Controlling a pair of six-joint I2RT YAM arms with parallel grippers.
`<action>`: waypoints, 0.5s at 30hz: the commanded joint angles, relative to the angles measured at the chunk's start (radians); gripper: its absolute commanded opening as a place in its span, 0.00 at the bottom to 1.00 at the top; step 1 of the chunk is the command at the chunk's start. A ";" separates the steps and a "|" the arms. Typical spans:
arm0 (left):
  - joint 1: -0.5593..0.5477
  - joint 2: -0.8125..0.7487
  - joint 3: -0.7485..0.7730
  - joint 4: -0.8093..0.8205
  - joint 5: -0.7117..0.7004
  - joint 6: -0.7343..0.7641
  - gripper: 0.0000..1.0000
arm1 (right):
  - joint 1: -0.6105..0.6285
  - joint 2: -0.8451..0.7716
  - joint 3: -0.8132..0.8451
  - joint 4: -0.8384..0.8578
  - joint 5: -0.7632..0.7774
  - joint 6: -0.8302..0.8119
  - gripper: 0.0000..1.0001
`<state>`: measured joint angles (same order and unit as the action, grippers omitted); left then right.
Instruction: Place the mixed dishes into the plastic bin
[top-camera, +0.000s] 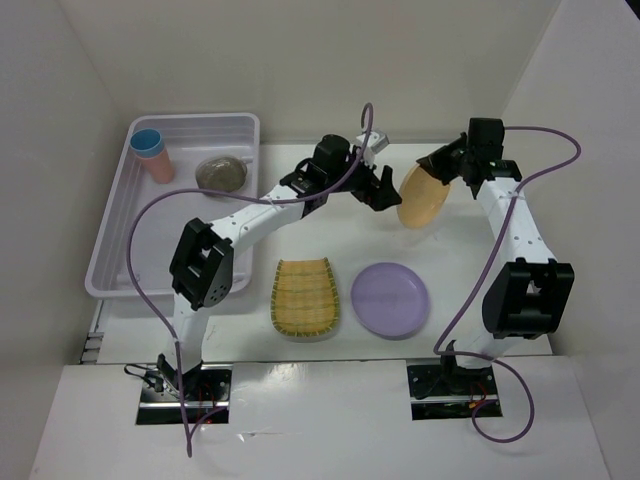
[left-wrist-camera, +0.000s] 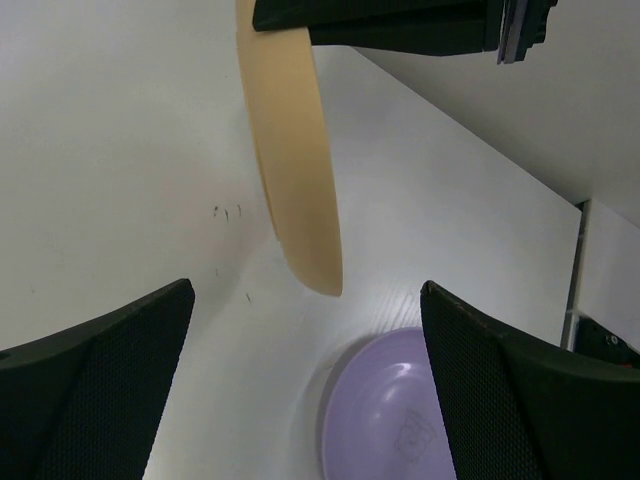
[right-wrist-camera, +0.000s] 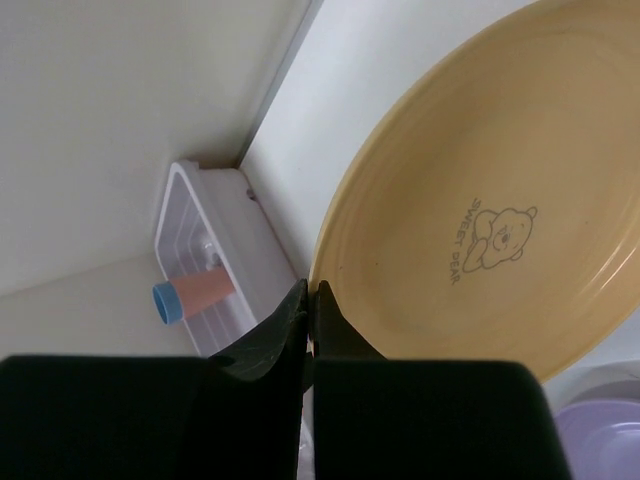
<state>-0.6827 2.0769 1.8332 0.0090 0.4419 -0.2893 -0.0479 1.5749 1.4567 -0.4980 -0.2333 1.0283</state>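
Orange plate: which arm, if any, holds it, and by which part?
The right gripper holds the orange plate by its rim, jaws pinched shut on the edge. The left gripper is open, holding nothing.

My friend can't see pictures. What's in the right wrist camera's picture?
The right gripper pinches the rim of an orange plate with a little bear drawn on it. Behind, on the left, a white plastic bin holds a pink cup.
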 joint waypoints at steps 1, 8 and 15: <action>-0.023 0.029 0.040 0.065 -0.080 0.045 1.00 | 0.019 -0.047 0.036 0.076 -0.021 0.021 0.00; -0.083 0.049 0.000 0.126 -0.150 0.045 1.00 | 0.028 -0.075 0.017 0.101 -0.066 0.030 0.00; -0.101 0.069 0.011 0.120 -0.353 0.000 1.00 | 0.059 -0.119 -0.018 0.111 -0.075 0.055 0.00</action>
<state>-0.7788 2.1273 1.8309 0.0822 0.2089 -0.2829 -0.0067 1.5204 1.4506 -0.4580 -0.2829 1.0554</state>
